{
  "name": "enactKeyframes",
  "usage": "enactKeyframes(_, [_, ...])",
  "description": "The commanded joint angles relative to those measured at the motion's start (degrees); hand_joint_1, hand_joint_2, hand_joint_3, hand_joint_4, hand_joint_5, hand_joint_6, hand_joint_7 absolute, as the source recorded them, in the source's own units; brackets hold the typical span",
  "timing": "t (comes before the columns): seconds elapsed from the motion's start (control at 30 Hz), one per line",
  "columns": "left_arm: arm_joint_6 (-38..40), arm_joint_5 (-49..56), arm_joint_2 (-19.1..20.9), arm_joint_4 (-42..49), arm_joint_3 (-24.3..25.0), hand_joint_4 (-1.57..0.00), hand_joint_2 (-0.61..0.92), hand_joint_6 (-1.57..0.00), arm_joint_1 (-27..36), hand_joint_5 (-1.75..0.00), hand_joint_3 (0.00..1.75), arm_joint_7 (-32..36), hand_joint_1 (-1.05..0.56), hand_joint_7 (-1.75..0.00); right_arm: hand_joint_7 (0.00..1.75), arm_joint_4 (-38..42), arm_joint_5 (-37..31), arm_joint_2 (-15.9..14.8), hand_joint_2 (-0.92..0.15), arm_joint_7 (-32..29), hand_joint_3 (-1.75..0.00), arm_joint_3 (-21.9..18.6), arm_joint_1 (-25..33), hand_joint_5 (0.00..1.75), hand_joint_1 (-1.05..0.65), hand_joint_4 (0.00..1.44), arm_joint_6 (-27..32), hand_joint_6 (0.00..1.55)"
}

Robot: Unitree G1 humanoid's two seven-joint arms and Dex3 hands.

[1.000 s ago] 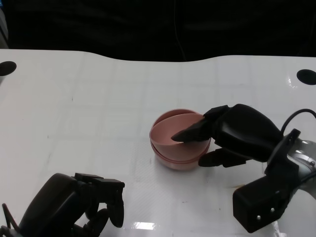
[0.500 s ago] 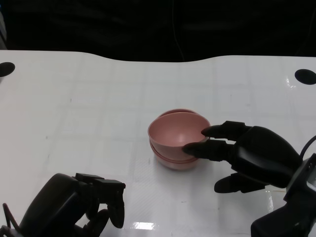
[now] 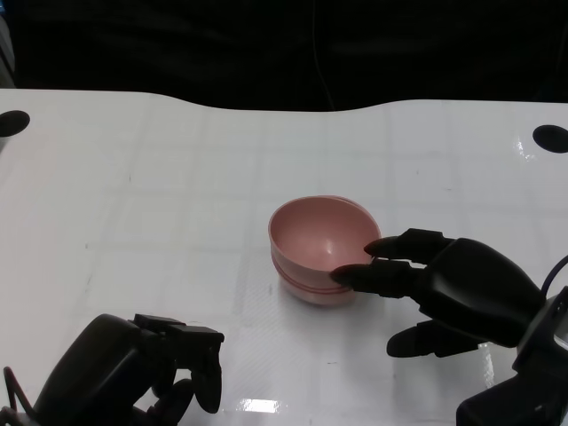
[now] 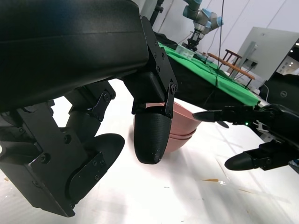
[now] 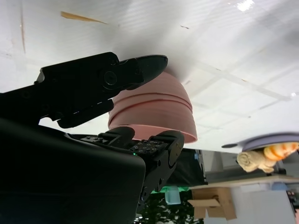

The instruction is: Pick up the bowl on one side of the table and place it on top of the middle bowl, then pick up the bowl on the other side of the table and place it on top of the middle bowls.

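- Since a second ago the right hand (image 3: 444,288) has come off the top pink bowl (image 3: 321,232), drawn back toward the robot, and now lies just beside the stack with its fingers (image 3: 377,277) spread and empty.
- Top bowl, tilted in the earlier frame, now sits level and nested.
- The stack of pink bowls (image 3: 318,275) stands near the middle of the white table (image 3: 177,177); the right wrist view shows three stacked rims (image 5: 152,112).
- Left hand (image 3: 133,373) rests at the near edge, well apart from the stack, fingers curled in, holding nothing.
- Judgement: both side bowls appear placed; only withdrawal of the right hand remains.
- Whether the right fingertips touch the stack's rim cannot be determined.
- The lower bowls are largely hidden in the head view; both forearms are cut off by the frame.
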Motion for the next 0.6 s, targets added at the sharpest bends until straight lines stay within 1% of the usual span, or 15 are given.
enactKeyframes(0.03, [-0.23, 0.24, 0.7, 0.33, 0.51, -0.96, 0.13, -0.94, -0.34, -1.62, 1.58, 0.41, 0.03, -1.35, 0.01, -1.38, 1.94, -0.65, -0.92, -1.36, -0.11, -1.99, 1.56, 0.29, -0.51, 0.22, -1.27, 0.39])
enactKeyframes(0.13, [-0.25, 0.3, 0.53, 0.31, 0.5, -0.96, 0.13, -0.94, -0.4, -1.62, 1.57, 0.54, 0.03, -1.35, 0.03, -2.07, 5.48, -0.41, -0.92, -3.24, -0.09, -4.35, 3.91, 0.34, -0.46, 0.24, -4.34, 0.42])
enactKeyframes(0.2, [-0.16, 0.21, 0.47, 0.25, 0.47, -0.97, 0.13, -0.94, -0.39, -1.62, 1.58, 0.44, 0.03, -1.35, 0.03, -3.03, 7.01, -0.25, -0.92, -3.9, -0.11, -5.72, 5.5, 0.55, -0.44, 0.16, -5.29, 0.44])
enactKeyframes(0.23, [-0.12, 0.18, 0.46, 0.24, 0.47, -0.97, 0.13, -0.94, -0.39, -1.62, 1.58, 0.39, 0.03, -1.34, 0.04, -3.63, 7.4, -0.22, -0.92, -3.98, -0.13, -6.24, 6.17, 0.63, -0.43, 0.16, -5.39, 0.46])
enactKeyframes(0.27, [-0.1, 0.17, 0.46, 0.23, 0.46, -0.97, 0.13, -0.95, -0.39, -1.61, 1.59, 0.36, 0.02, -1.34, 0.05, -4.03, 7.57, -0.2, -0.92, -3.95, -0.15, -6.56, 6.57, 0.7, -0.43, 0.15, -5.41, 0.47])
enactKeyframes(0.3, [0.03, 0.17, 0.46, 0.12, 0.45, -0.97, 0.13, -0.95, -0.36, -1.61, 1.59, 0.28, 0.02, -1.34, 0.05, -5.06, 8.39, -0.36, -0.92, -3.62, -0.16, -7.2, 7.64, 0.72, -0.43, 0.14, -5.39, 0.48])
enactKeyframes(0.37, [0.3, 0.2, 0.45, -0.2, 0.45, -0.97, 0.12, -0.94, -0.25, -1.62, 1.59, 0.14, 0.02, -1.35, 0.09, -7.11, 10.13, -0.53, -0.92, -2.57, -0.14, -8.34, 9.68, 0.79, -0.37, 0.22, -4.89, 0.56])
enactKeyframes(0.5, [0.52, 0.15, 0.52, -0.26, 0.43, -0.96, 0.12, -0.94, -0.22, -1.63, 1.59, -0.03, 0.03, -1.36, 0.13, -10.69, 13.52, -0.23, -0.9, -0.45, -0.08, -10.06, 13.25, 0.8, -0.26, 0.32, -3.2, 0.65])
enactKeyframes(0.53, [0.57, 0.24, 0.59, -0.36, 0.43, -0.96, 0.12, -0.93, -0.18, -1.63, 1.59, -0.1, 0.03, -1.36, 0.15, -11.51, 14.32, -0.39, -0.9, 0.26, -0.07, -10.37, 14.1, 0.81, -0.22, 0.37, -2.9, 0.71])
enactKeyframes(0.57, [0.64, 0.31, 0.64, -0.47, 0.43, -0.96, 0.13, -0.93, -0.16, -1.63, 1.58, -0.15, 0.04, -1.36, 0.17, -12.13, 15.01, -0.49, -0.89, 0.81, -0.05, -10.64, 14.8, 0.8, -0.17, 0.47, -2.79, 0.79])
enactKeyframes(0.6, [0.69, 0.32, 0.63, -0.52, 0.42, -0.96, 0.13, -0.93, -0.16, -1.62, 1.58, -0.16, 0.04, -1.36, 0.18, -12.65, 15.73, -0.52, -0.89, 1.35, -0.04, -10.92, 15.45, 0.78, -0.14, 0.53, -2.72, 0.83])
